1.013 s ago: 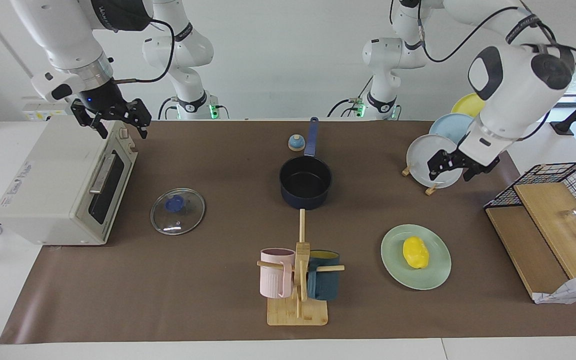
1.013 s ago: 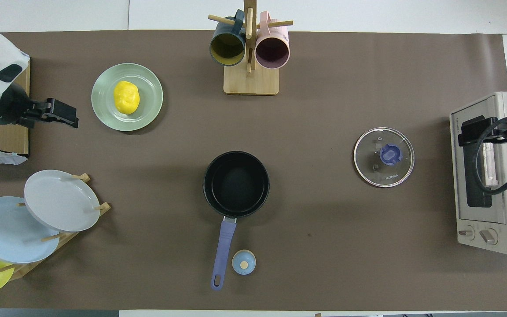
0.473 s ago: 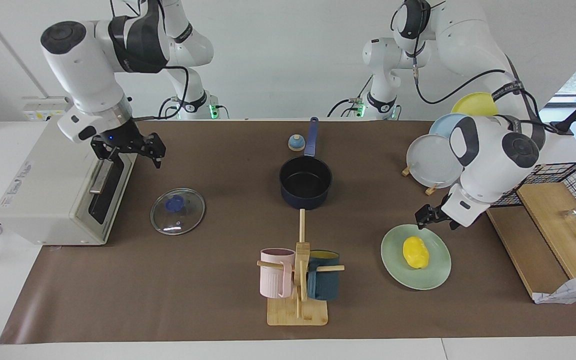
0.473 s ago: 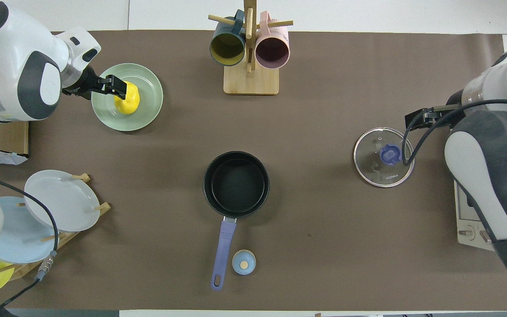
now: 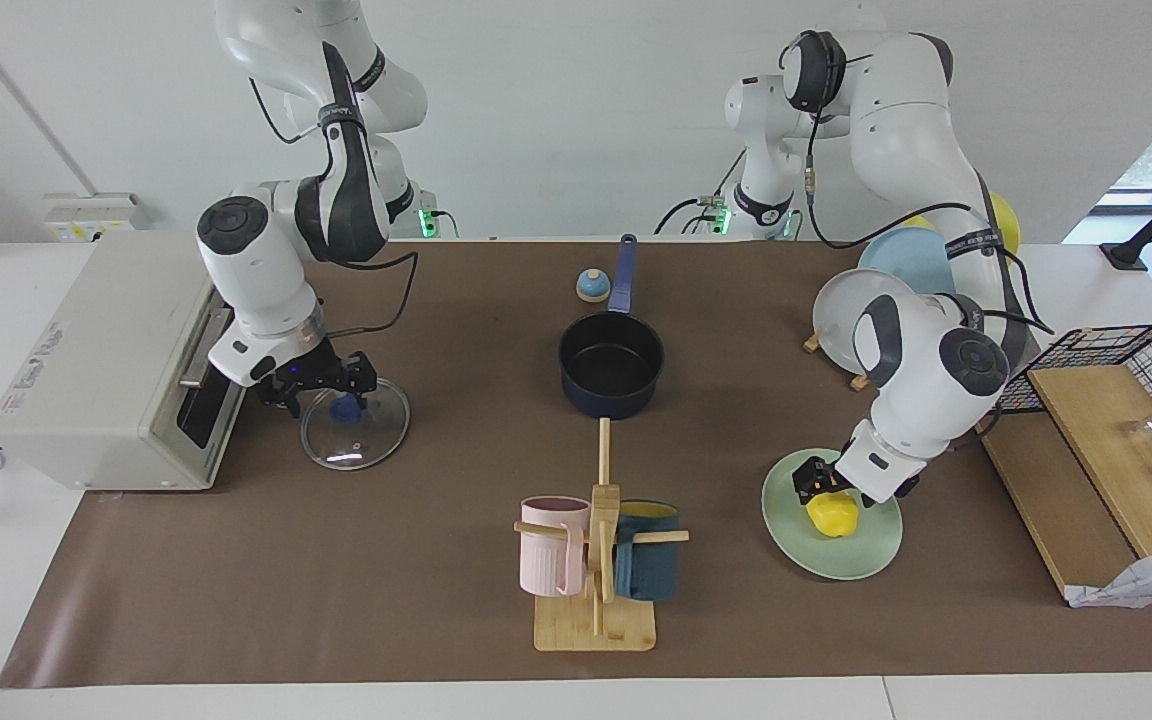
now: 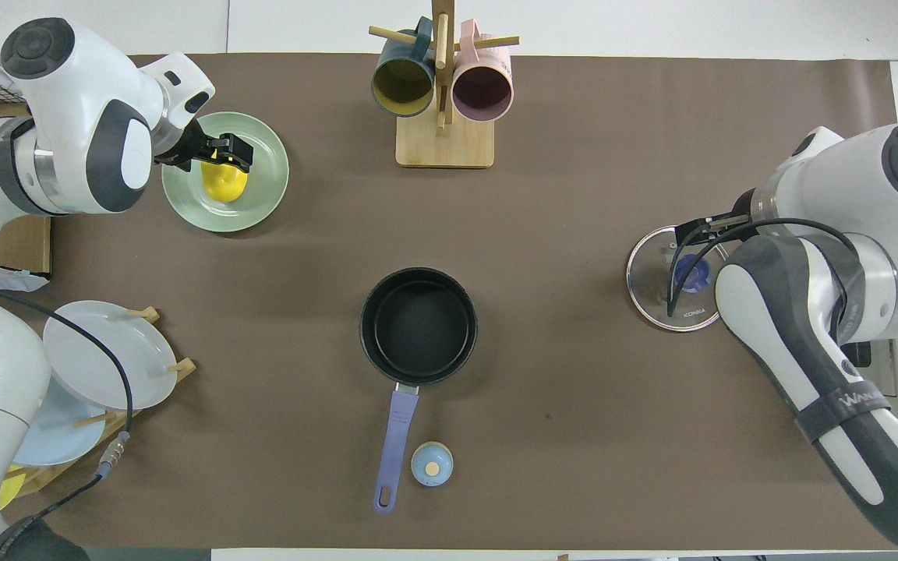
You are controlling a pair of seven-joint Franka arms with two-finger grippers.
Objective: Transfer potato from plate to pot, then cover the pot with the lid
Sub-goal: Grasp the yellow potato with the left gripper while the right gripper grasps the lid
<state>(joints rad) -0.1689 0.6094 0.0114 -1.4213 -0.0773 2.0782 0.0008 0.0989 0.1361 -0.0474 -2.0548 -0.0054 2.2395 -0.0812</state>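
Observation:
The yellow potato (image 5: 834, 515) lies on the mint-green plate (image 5: 836, 562) toward the left arm's end of the table; it also shows in the overhead view (image 6: 224, 184) on the plate (image 6: 263, 204). My left gripper (image 5: 816, 486) is low over the potato, open, its fingers at the potato's top (image 6: 219, 156). The navy pot (image 5: 611, 362) stands empty mid-table, its handle pointing to the robots (image 6: 418, 315). The glass lid (image 5: 356, 446) lies flat near the oven (image 6: 663, 302). My right gripper (image 5: 326, 390) is open, low over the lid's blue knob (image 6: 694, 238).
A mug rack (image 5: 596, 620) with a pink and a teal mug stands farther from the robots than the pot. A small bell (image 5: 592, 286) sits beside the pot's handle. A toaster oven (image 5: 106, 350) stands beside the lid. A plate rack (image 5: 871, 320) and a wire basket (image 5: 1126, 350) are at the left arm's end.
Both arms have come down. The left gripper moved from beside the plate to over the potato. The right gripper moved from the oven's top down to over the lid's knob.

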